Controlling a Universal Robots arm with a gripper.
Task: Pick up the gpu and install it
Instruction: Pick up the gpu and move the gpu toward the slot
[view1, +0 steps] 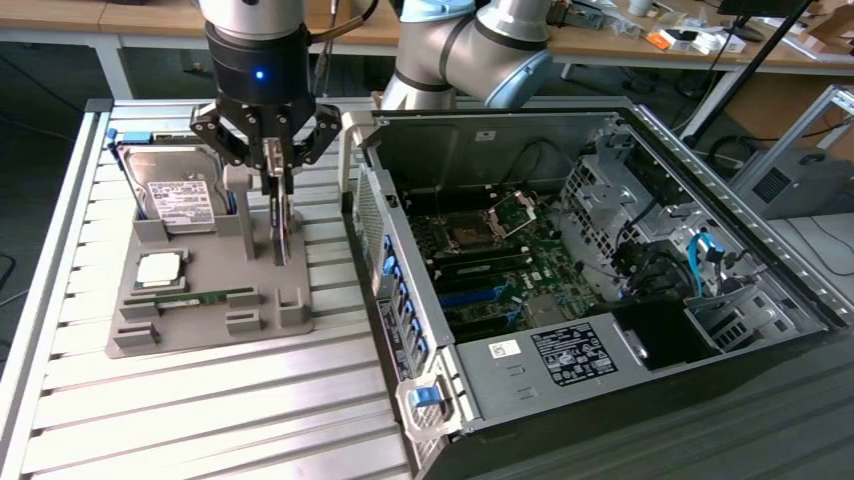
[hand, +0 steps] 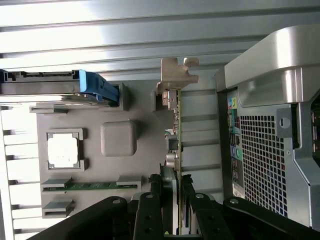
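Tool sits in upper left of the exterior view, pointing straight down over grey holder tray on slatted metal desk. Its 2 fingers are pressed against opposite faces of the gpu, clamped on the card's top edge. Card stands on edge, vertical, at the tray's right side, the side nearest the open computer case. Cannot tell whether its lower edge is clear of the tray slot.

Wrist view: gpu seen edge-on as a thin green strip, silver end bracket at its far end, tool gripping the near end.

Also on the tray: hard drive with white label at the back, CPU in the middle, RAM stick towards the front. Case lies open, motherboard exposed, centre and right of frame.
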